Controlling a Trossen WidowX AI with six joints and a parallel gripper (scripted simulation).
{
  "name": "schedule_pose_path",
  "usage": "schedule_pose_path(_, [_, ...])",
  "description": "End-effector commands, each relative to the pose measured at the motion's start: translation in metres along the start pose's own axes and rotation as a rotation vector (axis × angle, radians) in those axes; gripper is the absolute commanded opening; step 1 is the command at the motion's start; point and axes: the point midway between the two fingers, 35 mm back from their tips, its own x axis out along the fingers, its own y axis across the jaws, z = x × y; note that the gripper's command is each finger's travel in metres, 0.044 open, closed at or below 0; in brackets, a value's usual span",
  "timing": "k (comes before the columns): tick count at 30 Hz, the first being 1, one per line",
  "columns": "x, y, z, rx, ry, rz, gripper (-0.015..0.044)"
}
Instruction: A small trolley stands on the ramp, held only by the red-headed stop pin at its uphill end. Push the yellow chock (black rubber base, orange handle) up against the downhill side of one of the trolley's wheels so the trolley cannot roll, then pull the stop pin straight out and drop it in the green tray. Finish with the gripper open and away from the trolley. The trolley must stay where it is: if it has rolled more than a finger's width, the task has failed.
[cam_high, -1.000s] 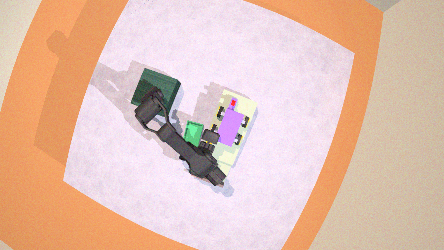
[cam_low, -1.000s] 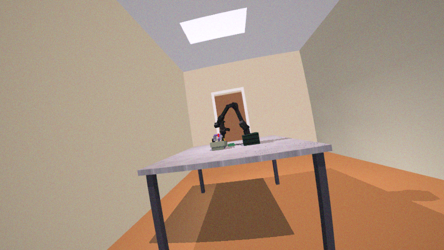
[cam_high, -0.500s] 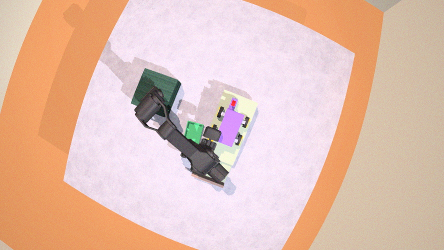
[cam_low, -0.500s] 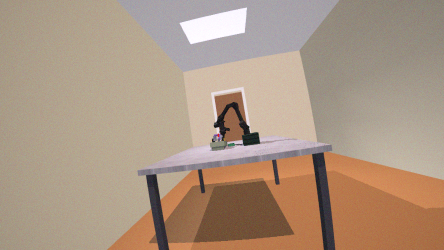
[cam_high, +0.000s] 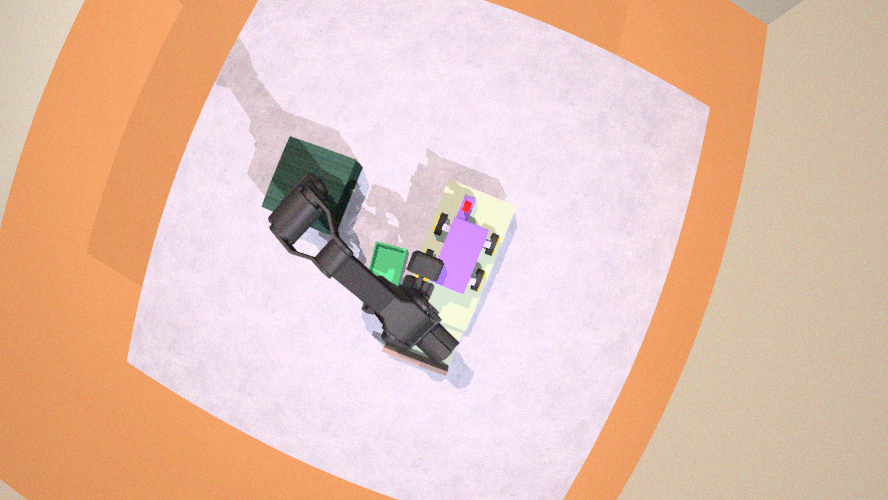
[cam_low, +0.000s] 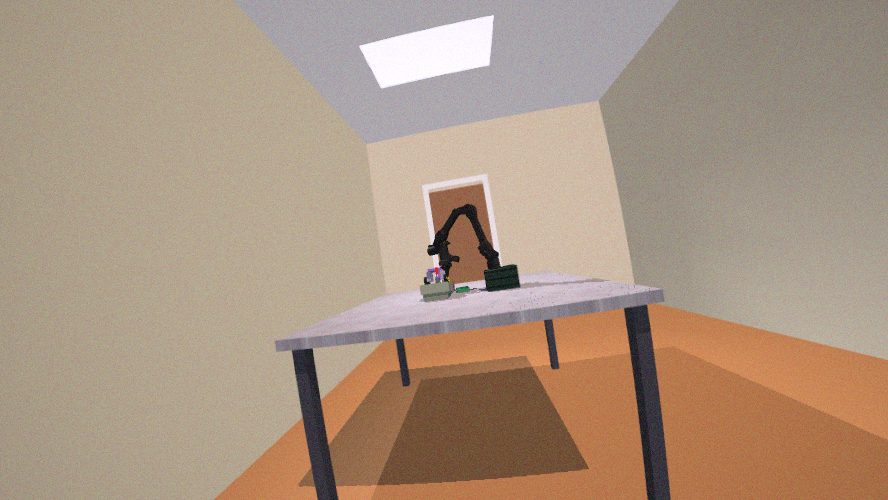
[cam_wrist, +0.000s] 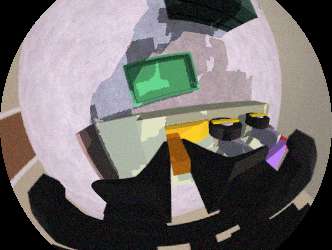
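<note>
My gripper (cam_wrist: 174, 143) is shut on the orange handle (cam_wrist: 180, 159) of the yellow chock (cam_wrist: 194, 132). The chock is low over or on the ramp (cam_high: 500, 209) (cam_low: 436, 290) (cam_wrist: 114, 142), its far end right beside the nearer downhill wheel (cam_wrist: 225, 131); whether they touch I cannot tell. Its rubber base is hidden. The purple trolley (cam_high: 462, 254) (cam_wrist: 276, 156) stands on the ramp. The red-headed stop pin (cam_high: 467, 206) is in place at its uphill end. The green tray (cam_high: 389, 262) (cam_low: 462, 289) (cam_wrist: 160, 80) lies beside the ramp and looks empty. The arm covers the chock in the top view.
A dark green block (cam_high: 297, 156) (cam_low: 502, 277) (cam_wrist: 212, 12) stands under the arm's base, beyond the tray. A reddish-brown board (cam_high: 415, 360) (cam_wrist: 92, 150) stands across the ramp's downhill end. The arm reaches over the tray's side of the ramp.
</note>
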Motion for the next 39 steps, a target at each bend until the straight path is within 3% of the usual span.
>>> schedule_pose_path(1, [0.000,0.000,0.000,-0.001,0.000,0.000,0.0053])
schedule_pose_path(7, [0.000,0.000,0.000,-0.001,0.000,0.000,0.0190])
schedule_pose_path(33, [-0.060,0.001,0.000,0.001,0.003,-0.003,0.0190])
schedule_pose_path(37, [-0.052,0.001,0.002,0.007,-0.009,-0.003,0.0295])
schedule_pose_path(39, [-0.053,0.000,0.001,-0.010,-0.004,-0.001,0.0242])
